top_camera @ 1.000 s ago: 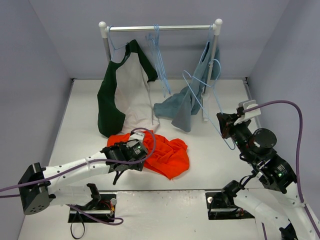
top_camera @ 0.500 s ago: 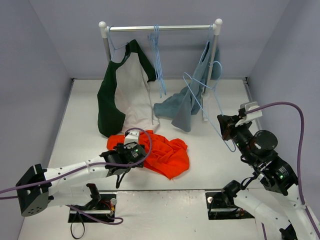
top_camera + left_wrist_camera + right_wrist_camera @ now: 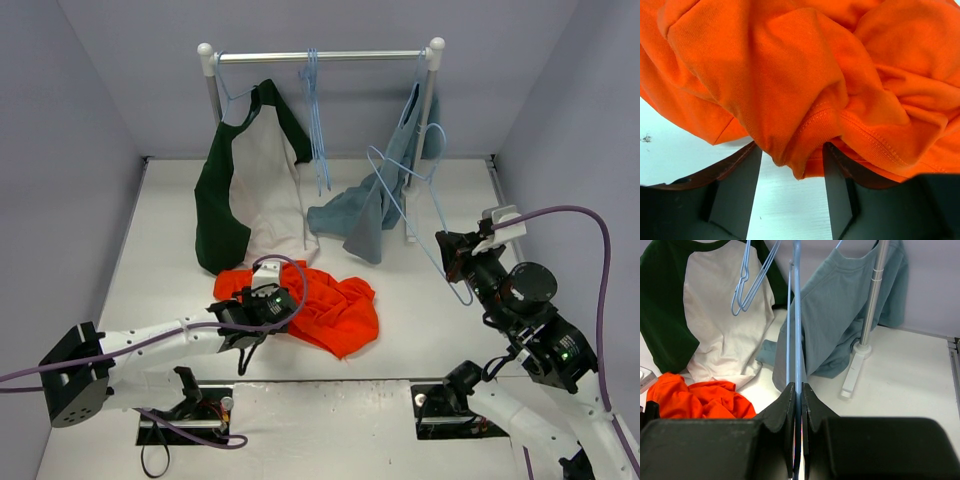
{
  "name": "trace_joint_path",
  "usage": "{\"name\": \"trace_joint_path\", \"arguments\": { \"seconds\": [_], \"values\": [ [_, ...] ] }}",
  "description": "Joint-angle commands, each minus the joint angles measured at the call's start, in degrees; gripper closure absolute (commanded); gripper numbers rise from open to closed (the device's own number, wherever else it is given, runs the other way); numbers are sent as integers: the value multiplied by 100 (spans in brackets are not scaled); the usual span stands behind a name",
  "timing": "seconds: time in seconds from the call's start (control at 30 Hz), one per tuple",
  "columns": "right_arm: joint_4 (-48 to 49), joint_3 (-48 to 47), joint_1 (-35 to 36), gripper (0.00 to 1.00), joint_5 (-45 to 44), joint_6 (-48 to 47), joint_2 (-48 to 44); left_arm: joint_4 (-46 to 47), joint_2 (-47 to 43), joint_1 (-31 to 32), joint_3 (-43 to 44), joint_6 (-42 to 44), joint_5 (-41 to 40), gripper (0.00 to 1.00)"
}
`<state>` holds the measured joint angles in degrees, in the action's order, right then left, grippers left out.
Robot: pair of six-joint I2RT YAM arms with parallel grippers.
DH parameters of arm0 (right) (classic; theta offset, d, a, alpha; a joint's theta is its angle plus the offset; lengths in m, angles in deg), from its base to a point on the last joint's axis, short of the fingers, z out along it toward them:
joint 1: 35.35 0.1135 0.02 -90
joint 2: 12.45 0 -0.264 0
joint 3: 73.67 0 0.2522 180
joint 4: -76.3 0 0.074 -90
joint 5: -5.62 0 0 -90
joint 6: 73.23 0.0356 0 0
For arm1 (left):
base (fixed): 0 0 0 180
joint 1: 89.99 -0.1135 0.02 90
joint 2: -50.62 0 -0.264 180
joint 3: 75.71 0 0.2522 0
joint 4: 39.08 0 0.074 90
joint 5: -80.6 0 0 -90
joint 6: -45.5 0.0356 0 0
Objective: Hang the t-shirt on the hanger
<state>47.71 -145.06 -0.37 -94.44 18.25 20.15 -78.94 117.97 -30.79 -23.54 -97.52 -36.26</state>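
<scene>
The orange-red t-shirt [image 3: 335, 305] lies crumpled on the white table near the front. My left gripper [image 3: 250, 338] is at its near left edge. In the left wrist view a hanging fold of the t-shirt [image 3: 790, 75] sits between the tips of my left gripper [image 3: 791, 165]. The jaws still stand apart, with bare table showing between them lower down. On the right, my right gripper [image 3: 447, 252] is shut on the thin pale-blue hanger [image 3: 405, 215] and holds it above the table. In the right wrist view the hanger [image 3: 797, 315] runs straight up out of the closed right gripper [image 3: 796, 387].
A clothes rack [image 3: 320, 57] stands at the back. A dark green-and-white garment [image 3: 240, 200] hangs on its left and a grey-blue garment [image 3: 375, 210] droops on its right. More blue hangers [image 3: 315, 110] hang from the rail. Purple walls enclose three sides.
My left gripper has shifted slightly right into the t-shirt's edge and its jaws have narrowed around a fold. The right arm with the hanger has barely moved.
</scene>
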Motion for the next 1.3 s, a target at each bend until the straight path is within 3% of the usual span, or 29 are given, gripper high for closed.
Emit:
{"name": "trace_joint_path", "arguments": {
  "seconds": [0.0, 0.2, 0.37, 0.53, 0.7, 0.8, 1.1, 1.27],
  "values": [
    [411, -16, 26, 100, -75, 19, 32, 246, -12, 13, -41, -191, -140, 55],
    [402, -21, 26, 100, -16, 0, 90, 367, 196, 20, -79, -216, -83, 68],
    [367, 15, 26, 100, 111, -51, 87, 36, 136, -27, 162, -103, -284, 100],
    [342, 91, 26, 100, 268, -93, 1, -422, 16, -483, 804, 590, -133, 100],
    [308, 183, 26, 100, 693, -89, -166, -827, 374, -1743, 1755, 1815, 913, 100],
    [292, 234, 26, 100, 870, -77, -289, -1187, 788, -2039, 2391, 2301, 1223, 100],
    [184, 351, 26, 100, 2299, 311, -281, -2240, 2195, -2395, 4036, 3055, 1840, 100],
    [156, 585, 26, 100, 2763, 563, -298, -2797, 2466, -2641, 4558, 3210, 1988, 100]
  ]
}}
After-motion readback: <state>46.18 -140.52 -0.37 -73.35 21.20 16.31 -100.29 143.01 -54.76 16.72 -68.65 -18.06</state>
